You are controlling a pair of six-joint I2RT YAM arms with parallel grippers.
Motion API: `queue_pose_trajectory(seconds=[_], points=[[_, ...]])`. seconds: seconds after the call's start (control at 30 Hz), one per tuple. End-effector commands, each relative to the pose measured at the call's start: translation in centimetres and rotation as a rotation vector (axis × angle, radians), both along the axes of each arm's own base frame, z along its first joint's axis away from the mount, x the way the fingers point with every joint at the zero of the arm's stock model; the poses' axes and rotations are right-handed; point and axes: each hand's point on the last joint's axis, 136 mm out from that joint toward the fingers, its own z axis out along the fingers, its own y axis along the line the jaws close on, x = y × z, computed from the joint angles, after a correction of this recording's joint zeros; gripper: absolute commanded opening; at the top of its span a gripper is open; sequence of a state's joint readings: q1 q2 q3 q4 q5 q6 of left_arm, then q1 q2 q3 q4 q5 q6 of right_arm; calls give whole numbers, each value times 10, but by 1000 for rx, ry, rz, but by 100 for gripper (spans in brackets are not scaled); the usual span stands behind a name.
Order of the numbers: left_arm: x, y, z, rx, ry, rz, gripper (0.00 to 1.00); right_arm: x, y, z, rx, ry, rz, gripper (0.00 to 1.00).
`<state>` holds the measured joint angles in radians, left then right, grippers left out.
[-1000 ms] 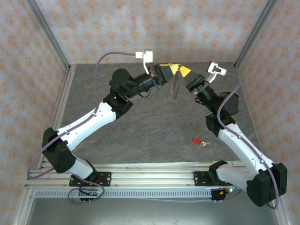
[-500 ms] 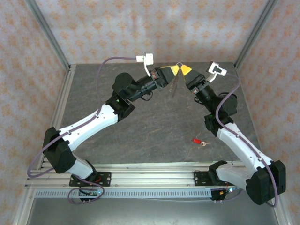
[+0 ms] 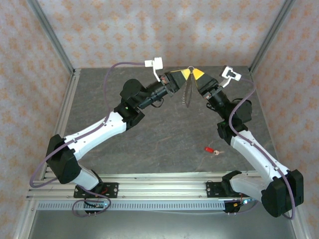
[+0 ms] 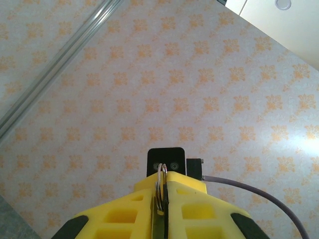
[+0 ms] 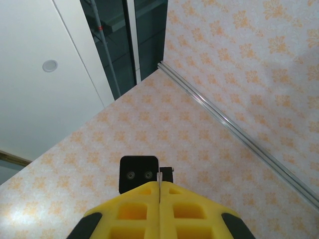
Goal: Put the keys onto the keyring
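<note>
Both grippers are raised over the back of the table, tip to tip. A small silvery split ring (image 3: 190,68) pokes up between them, and the beaded chain of the keyring (image 3: 187,92) dangles below. My left gripper (image 3: 185,74) is slightly open around the ring (image 4: 161,183), which stands edge-on between its yellow fingers (image 4: 129,214). My right gripper (image 3: 198,75) is shut, with a thin metal edge of the ring (image 5: 159,178) pinched at its tips. The red-headed key (image 3: 208,149) lies alone on the grey table, in front of the right arm.
The dark grey tabletop (image 3: 149,134) is ringed by patterned walls and aluminium posts (image 3: 50,35). The opposite arm's black camera housing (image 4: 166,160) faces the left wrist, and another camera housing (image 5: 139,172) faces the right wrist.
Both grippers have barely moved, and the ring shows above their tips. The chain has swung beneath them. The red key has not moved.
</note>
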<state>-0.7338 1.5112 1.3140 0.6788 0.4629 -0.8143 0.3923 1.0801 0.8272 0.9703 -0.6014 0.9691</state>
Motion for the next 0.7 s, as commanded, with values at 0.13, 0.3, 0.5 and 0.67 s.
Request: queue_pose_trajectory(seconds=[0.13, 0.3, 0.5, 0.67], points=[[-4, -4, 13, -45, -36, -8, 14, -15, -3, 12, 27, -70, 16, 0], [-3, -6, 13, -48, -35, -10, 14, -15, -2, 11, 22, -68, 16, 0], [-3, -7, 14, -49, -38, -11, 11, -14, -2, 9, 19, -63, 12, 0], [-4, -6, 11, -42, -36, -4, 0, -12, -3, 9, 17, -55, 3, 0]])
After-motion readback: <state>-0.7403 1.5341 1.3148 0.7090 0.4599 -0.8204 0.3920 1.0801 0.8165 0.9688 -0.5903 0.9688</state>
